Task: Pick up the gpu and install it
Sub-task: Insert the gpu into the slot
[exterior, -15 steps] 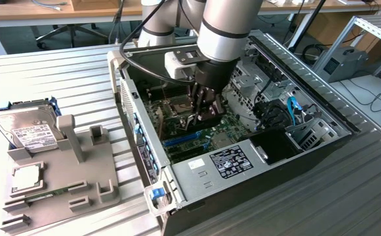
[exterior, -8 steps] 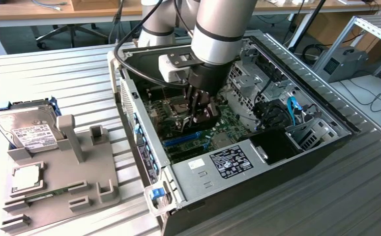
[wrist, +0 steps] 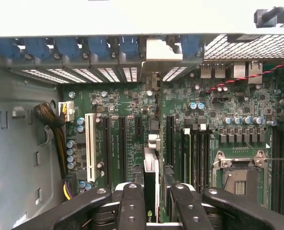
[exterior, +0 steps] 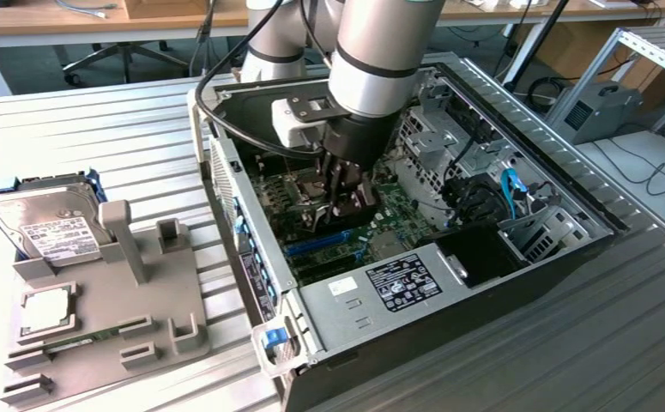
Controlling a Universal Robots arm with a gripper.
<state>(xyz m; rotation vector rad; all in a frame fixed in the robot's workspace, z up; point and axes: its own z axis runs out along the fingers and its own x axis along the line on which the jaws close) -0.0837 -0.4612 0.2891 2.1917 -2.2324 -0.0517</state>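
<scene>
The claw is down inside the open computer case, over the middle of the motherboard, and it is clamped on the gpu. In the wrist view the two black fingers stand either side of the card's top edge, with the thin black card held on edge between them.

The relation that matters is the card against the slot beneath it. The gpu hangs straight below the claw, its flat faces upright and its long axis running across the board toward the case's rear wall, where the blue slot clips and vented covers sit. The silver bracket at the far end of the card seems to lie right at that rear wall, in line with an opening. The dark expansion slots run parallel to the card, so it appears lined up with them rather than skewed. Whether its lower edge is already in a slot or only just above one cannot be told.

On the bench, off the case's side at the exterior view's left, the hard drive rests in the grey holder.
</scene>
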